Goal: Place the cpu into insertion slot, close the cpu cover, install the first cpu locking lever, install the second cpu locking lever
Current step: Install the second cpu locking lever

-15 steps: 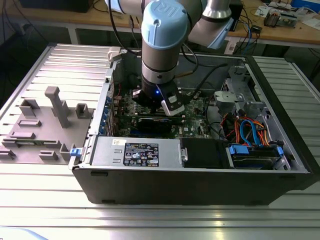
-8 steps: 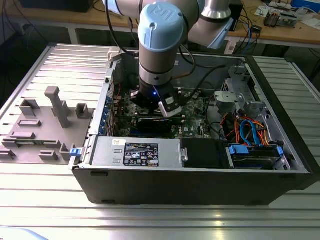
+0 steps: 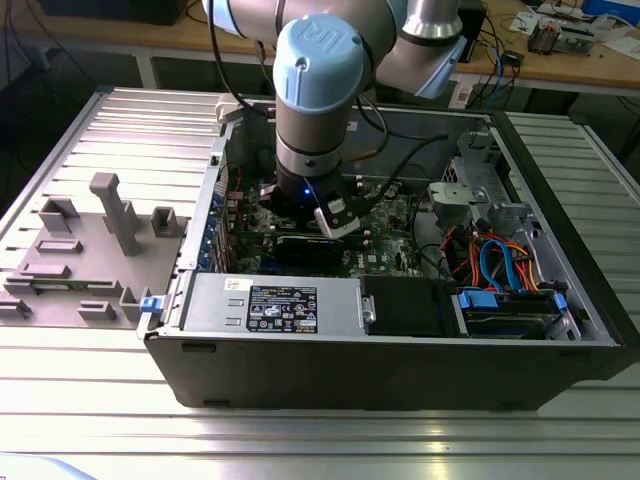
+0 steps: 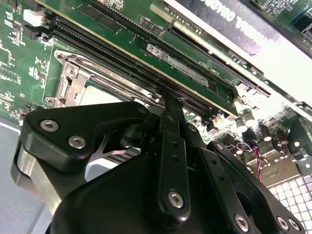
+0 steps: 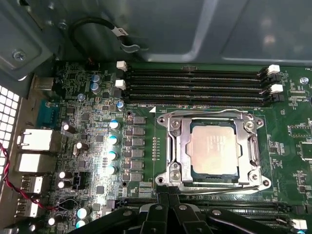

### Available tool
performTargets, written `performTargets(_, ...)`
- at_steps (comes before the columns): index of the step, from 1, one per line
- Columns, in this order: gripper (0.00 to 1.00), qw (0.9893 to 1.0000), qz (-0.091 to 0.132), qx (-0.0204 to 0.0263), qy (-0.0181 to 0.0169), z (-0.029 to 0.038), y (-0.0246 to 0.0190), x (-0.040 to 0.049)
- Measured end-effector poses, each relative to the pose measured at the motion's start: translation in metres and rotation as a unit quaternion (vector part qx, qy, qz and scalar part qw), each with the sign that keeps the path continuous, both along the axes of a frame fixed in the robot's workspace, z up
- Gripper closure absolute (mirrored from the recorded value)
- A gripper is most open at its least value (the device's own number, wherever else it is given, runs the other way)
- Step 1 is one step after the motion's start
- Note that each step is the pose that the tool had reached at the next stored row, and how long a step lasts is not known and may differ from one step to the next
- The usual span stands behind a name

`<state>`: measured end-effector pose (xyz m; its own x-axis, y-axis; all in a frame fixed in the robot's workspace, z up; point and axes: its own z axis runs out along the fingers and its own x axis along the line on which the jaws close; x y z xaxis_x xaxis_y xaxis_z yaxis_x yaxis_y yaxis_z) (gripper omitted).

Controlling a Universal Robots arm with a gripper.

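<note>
In the first wrist view the cpu [image 5: 214,148] lies flat in the insertion slot [image 5: 260,182] on the green motherboard [image 5: 87,122]. The silver cpu cover [image 5: 178,146] is down around it, its window showing the chip's metal top. Thin wire levers [image 5: 219,187] run along two opposite sides of the socket. My gripper [image 5: 169,197] is shut with nothing between its fingers, its tips right at the socket's edge by one lever's end. In the second wrist view the gripper [image 4: 168,105] hangs just beside the cpu [image 4: 100,95] and the cover [image 4: 66,87].
Black memory slots [image 5: 195,83] run along the socket's far side, more behind the fingers. Capacitors [image 5: 113,140] and rear ports [image 5: 36,141] stand beside it. In the exterior view the arm [image 3: 320,90] reaches into the open computer case [image 3: 400,370]; grey fixtures [image 3: 110,215] sit at that view's left.
</note>
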<state>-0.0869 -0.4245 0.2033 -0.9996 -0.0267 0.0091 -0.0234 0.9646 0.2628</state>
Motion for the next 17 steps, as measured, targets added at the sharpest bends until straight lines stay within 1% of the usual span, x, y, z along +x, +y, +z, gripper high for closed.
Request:
performTargets(4,0.89,1.0000,-0.001,0.0023,-0.0001,-0.0015,0.0011,-0.0018)
performTargets(6,0.89,1.0000,-0.001,0.0059,-0.0001,-0.0043,0.0039,-0.0019)
performTargets(7,0.89,1.0000,-0.001,0.0066,-0.0002,-0.0049,0.0047,-0.0021)
performTargets(17,0.89,0.9999,-0.001,0.0113,0.0000,-0.0074,0.0086,-0.0056)
